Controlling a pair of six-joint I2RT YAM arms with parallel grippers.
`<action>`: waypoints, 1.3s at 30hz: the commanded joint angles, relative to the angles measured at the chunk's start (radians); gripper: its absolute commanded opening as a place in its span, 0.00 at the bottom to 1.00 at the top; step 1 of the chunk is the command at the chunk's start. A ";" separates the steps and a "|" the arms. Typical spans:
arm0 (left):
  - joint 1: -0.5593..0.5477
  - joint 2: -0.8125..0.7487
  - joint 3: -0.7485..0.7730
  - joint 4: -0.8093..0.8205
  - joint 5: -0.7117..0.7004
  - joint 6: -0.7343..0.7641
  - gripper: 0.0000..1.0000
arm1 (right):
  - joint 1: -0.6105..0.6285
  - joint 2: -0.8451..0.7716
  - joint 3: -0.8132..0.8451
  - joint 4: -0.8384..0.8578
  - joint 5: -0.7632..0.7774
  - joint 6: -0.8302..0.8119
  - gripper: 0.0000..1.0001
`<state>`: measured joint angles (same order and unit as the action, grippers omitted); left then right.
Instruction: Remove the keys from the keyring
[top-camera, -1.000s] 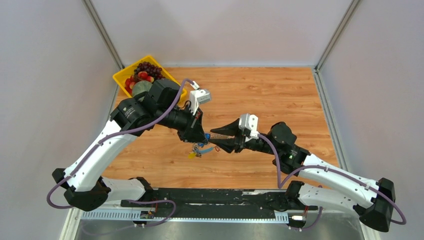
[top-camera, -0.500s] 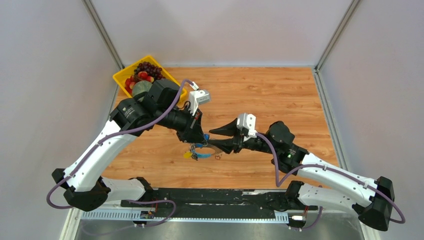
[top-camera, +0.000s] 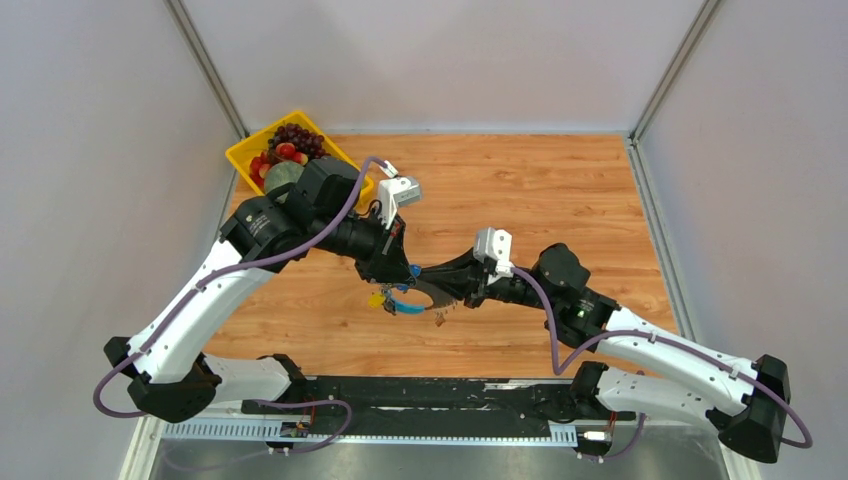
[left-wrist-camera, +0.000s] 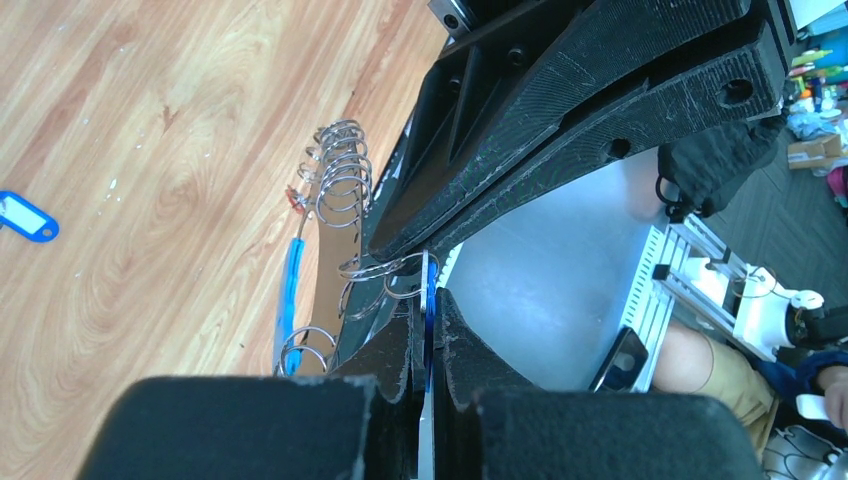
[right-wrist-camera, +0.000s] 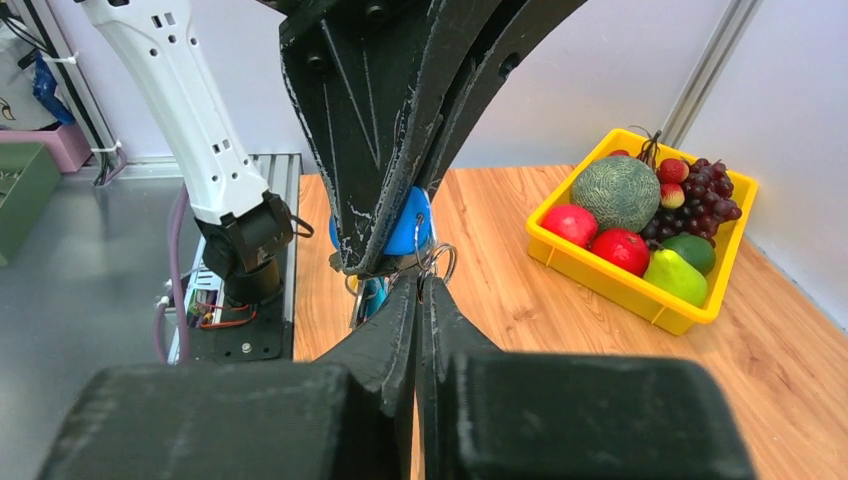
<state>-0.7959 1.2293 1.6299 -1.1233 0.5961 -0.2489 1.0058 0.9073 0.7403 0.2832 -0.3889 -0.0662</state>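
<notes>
From above, the left hand (top-camera: 406, 275) and the right hand (top-camera: 430, 287) met tip to tip over the wooden table (top-camera: 560, 200). Both looked closed. Just under them hung the keyring (top-camera: 405, 306), a floppy loop of light-blue band and silvery metal chain. A yellow-headed key (top-camera: 377, 299) dangled below the left hand. Another small piece hung under the right hand, too small to make out. A yellow plastic tray (top-camera: 243, 152) of fruit sat well behind the left hand.

In the left wrist view, the left hand (left-wrist-camera: 428, 300) was clenched on the blue-headed key (left-wrist-camera: 428, 322), whose flat plastic head was seen edge-on between the fingers. The right hand (left-wrist-camera: 385, 246) reached in from above, its fingers pressed together on a silver ring at their tips. The keyring (left-wrist-camera: 340, 185) trailed away beside both hands, coiled rings first, then the blue band. A loose blue plastic tag (left-wrist-camera: 25, 215) lay on the table, well apart from either hand.

In the right wrist view, the right hand (right-wrist-camera: 420, 290) was shut tight, with thin silver rings of the keyring (right-wrist-camera: 438, 262) pinched at its fingertips. Directly above, touching it, the left hand (right-wrist-camera: 392, 245) clamped the round head of the blue-headed key (right-wrist-camera: 412, 228). The yellow plastic tray (right-wrist-camera: 600, 275) stood off to one side.
</notes>
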 joint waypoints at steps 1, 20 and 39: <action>-0.002 -0.017 0.047 0.052 0.031 -0.020 0.00 | 0.003 -0.020 0.033 -0.018 0.029 -0.018 0.00; 0.069 0.013 -0.008 0.065 0.040 -0.091 0.00 | 0.003 -0.114 -0.016 -0.019 -0.142 -0.124 0.00; 0.069 0.036 -0.270 0.346 0.332 -0.234 0.00 | 0.010 -0.212 -0.135 0.095 -0.174 -0.393 0.00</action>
<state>-0.7303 1.2572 1.3891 -0.8898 0.8635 -0.4397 1.0058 0.7280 0.6098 0.2440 -0.5289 -0.3313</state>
